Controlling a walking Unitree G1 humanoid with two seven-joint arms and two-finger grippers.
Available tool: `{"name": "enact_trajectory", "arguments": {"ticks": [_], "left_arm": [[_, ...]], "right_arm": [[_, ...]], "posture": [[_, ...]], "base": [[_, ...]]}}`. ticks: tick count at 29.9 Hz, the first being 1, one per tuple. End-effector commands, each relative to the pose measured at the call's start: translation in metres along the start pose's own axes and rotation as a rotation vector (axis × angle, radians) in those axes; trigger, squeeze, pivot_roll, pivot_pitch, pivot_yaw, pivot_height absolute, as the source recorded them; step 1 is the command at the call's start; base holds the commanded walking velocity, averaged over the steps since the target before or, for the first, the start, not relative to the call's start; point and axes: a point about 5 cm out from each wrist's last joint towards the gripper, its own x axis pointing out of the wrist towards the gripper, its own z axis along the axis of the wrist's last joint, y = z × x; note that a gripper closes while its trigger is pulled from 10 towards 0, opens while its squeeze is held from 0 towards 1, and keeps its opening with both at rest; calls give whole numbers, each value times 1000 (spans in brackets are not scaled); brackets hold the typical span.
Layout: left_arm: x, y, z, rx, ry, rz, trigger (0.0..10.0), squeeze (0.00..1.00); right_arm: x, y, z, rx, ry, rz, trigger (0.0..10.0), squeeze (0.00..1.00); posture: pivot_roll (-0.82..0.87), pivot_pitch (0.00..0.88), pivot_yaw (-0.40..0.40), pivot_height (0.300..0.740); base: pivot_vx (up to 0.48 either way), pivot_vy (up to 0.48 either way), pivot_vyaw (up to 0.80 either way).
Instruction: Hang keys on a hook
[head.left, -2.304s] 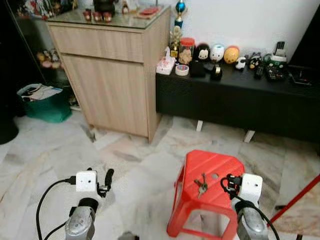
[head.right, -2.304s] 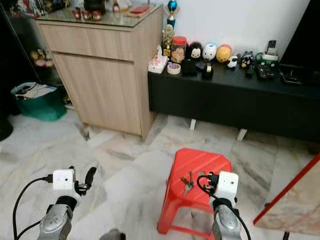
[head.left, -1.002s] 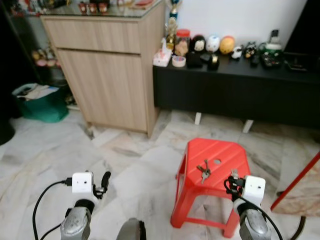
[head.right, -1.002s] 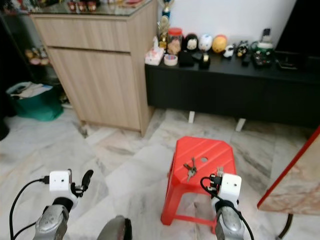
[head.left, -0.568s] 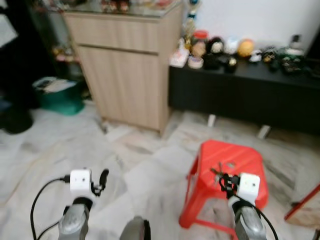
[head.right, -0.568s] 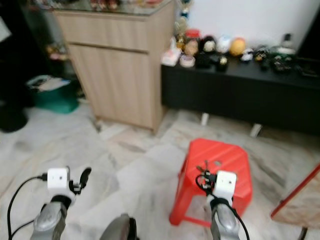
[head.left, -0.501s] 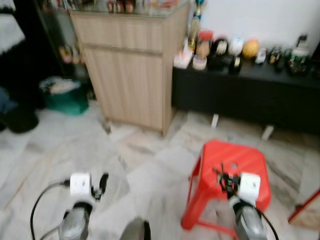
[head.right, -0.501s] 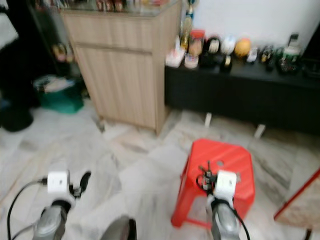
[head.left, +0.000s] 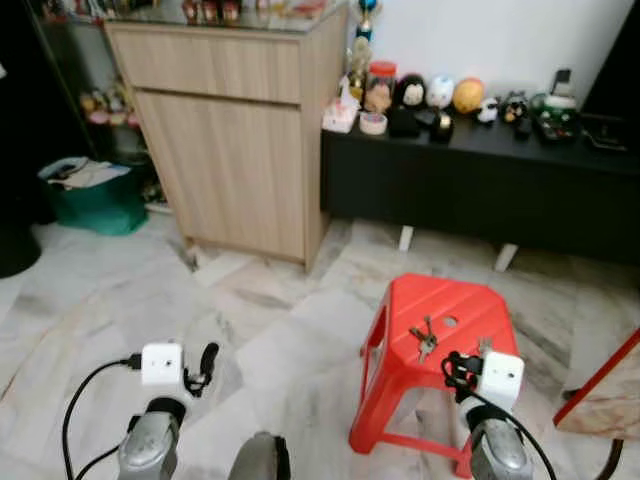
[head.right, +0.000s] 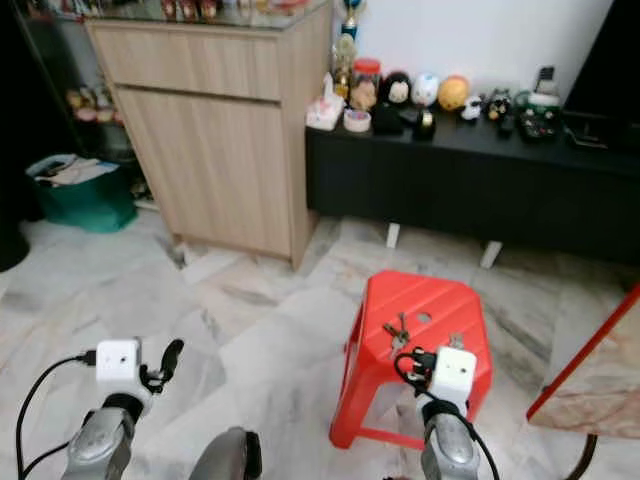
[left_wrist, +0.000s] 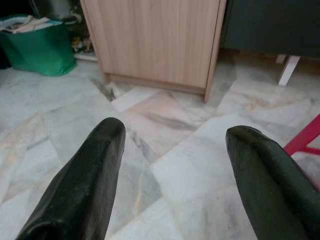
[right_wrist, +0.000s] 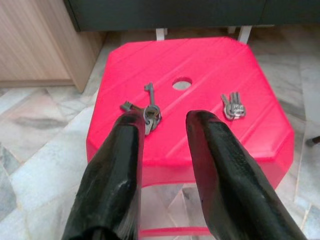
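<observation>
Two key bunches (right_wrist: 148, 112) (right_wrist: 233, 106) on red stool (right_wrist: 150, 60); right gripper (right_wrist: 162, 125) parted, empty.

Both silver arms reach forward, low in front of the robot. The left gripper (left_wrist: 170, 165) is held out on the left side, and its jaws stand wide apart with nothing between them. The right gripper (right_wrist: 162, 131) is held out on the right side. Its jaws stand a little apart and hold nothing.
</observation>
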Motion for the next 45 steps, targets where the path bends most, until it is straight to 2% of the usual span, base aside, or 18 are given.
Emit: {"name": "enact_trajectory", "arguments": {"ticks": [1,11,23,27,36,45], "left_arm": [[1,1,1,3,2,3,10000,0],[0,1,-1,5,8,9,10000,0],[0,3,-1,8,11,20,10000,0],[1,5,0,9,12,23,10000,0],[1,11,1,17,13,36,10000,0],[1,11,1,17,13,36,10000,0]], "right_arm": [[1,1,-1,13,11,-6,10000,0],[1,2,1,-5,-3,-3,10000,0],[2,4,3,-49,-10,20,10000,0],[2,5,3,-46,-11,22,10000,0],[2,6,3,-27,-8,15,10000,0],[2,6,2,-28,-3,16,10000,0]], "posture": [[65,0,-4,645],[65,0,-5,645],[66,0,-9,645],[67,0,-8,645],[69,0,-8,645],[69,0,-6,645]], "base": [[0,0,-800],[0,0,-80],[247,0,53],[262,0,719],[267,0,0],[266,0,0]]}}
